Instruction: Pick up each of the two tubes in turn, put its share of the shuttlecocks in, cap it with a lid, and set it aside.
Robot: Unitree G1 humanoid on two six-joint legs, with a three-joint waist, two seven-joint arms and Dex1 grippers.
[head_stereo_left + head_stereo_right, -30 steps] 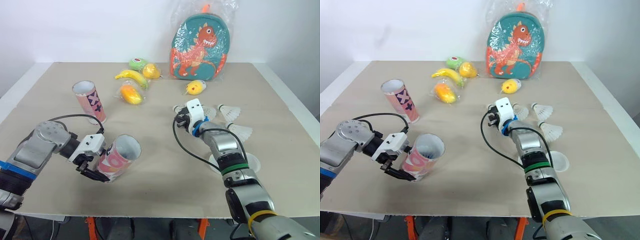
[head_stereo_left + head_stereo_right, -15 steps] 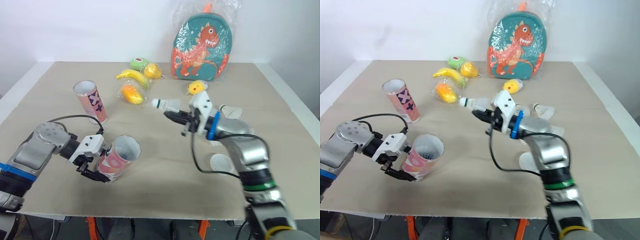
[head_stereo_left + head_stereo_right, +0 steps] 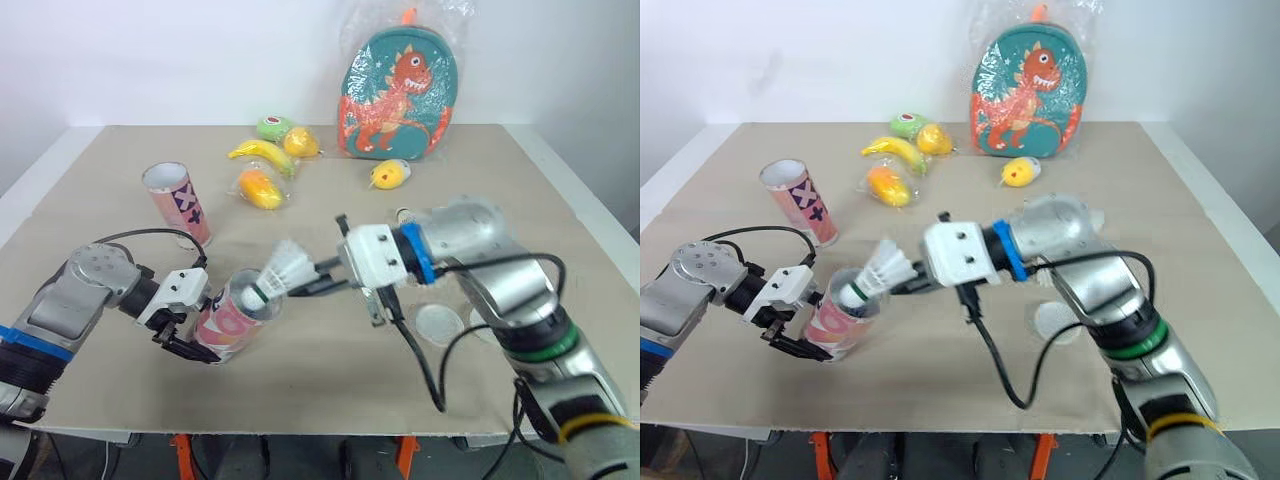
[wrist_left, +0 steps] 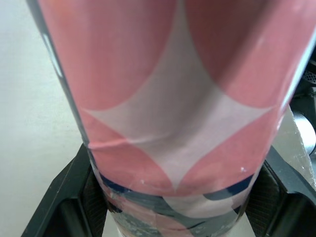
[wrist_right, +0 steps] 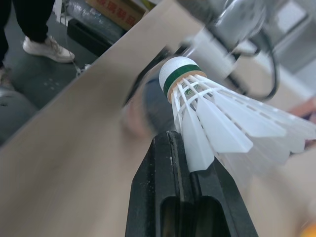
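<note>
My left gripper (image 3: 186, 322) is shut on a pink-and-white tube (image 3: 238, 312), held tilted just above the table with its open mouth facing up and to the right. In the left wrist view the tube (image 4: 173, 113) sits between both black fingers (image 4: 74, 202). My right gripper (image 3: 306, 288) is shut on the feather skirt of a white shuttlecock (image 3: 283, 270), whose green-banded cork end is at the tube's mouth. The right wrist view shows the same shuttlecock (image 5: 212, 118) pinched between the fingers (image 5: 170, 168). A second pink tube (image 3: 178, 203) stands upright at the far left.
A round clear lid (image 3: 438, 323) lies on the table below my right forearm. At the back lie a bagged dinosaur backpack (image 3: 398, 85), a banana (image 3: 262, 153), an orange fruit (image 3: 261, 188), a yellow toy (image 3: 389, 175) and other fruit.
My right gripper has carried the shuttlecock left and up from mid-table to the mouth of the held tube. The left gripper and its tube have stayed put.
</note>
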